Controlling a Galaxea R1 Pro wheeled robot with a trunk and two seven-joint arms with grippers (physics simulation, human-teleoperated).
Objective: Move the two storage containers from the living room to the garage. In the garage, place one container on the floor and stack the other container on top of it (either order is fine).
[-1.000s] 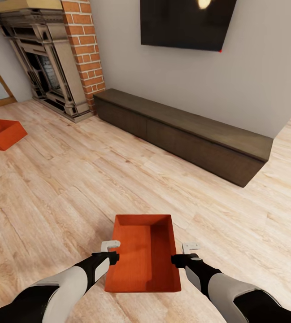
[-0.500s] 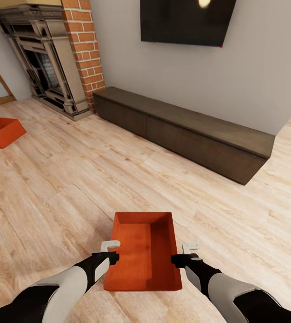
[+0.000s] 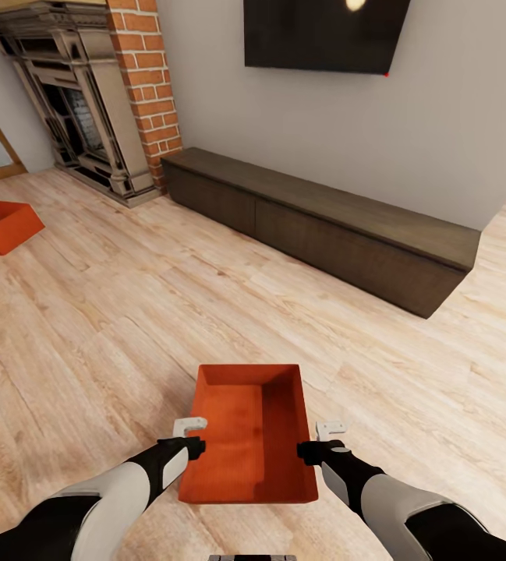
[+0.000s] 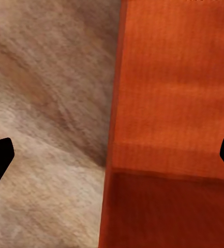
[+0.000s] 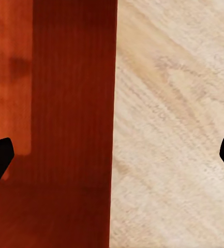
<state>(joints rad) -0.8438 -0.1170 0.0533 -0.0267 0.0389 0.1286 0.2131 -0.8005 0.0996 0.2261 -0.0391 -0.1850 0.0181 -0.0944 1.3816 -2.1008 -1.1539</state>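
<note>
Near storage container (image 3: 249,436) sits between the two arms, on or just above the wood floor (image 3: 112,327) — can't tell which. Left gripper (image 3: 190,438) straddles its left wall, right gripper (image 3: 320,441) its right wall. Both wrist views show fingertips spread wide with the wall edge between them: jaws apart, not clamped. Second storage container (image 3: 1,225) far left, near the fireplace (image 3: 81,117). Versus 1 s ago: whole view shifted, TV (image 3: 323,35) and low dark cabinet (image 3: 323,230) slightly higher/right — camera moved. Near bin sits slightly farther up in frame; arms nearly unchanged.
</note>
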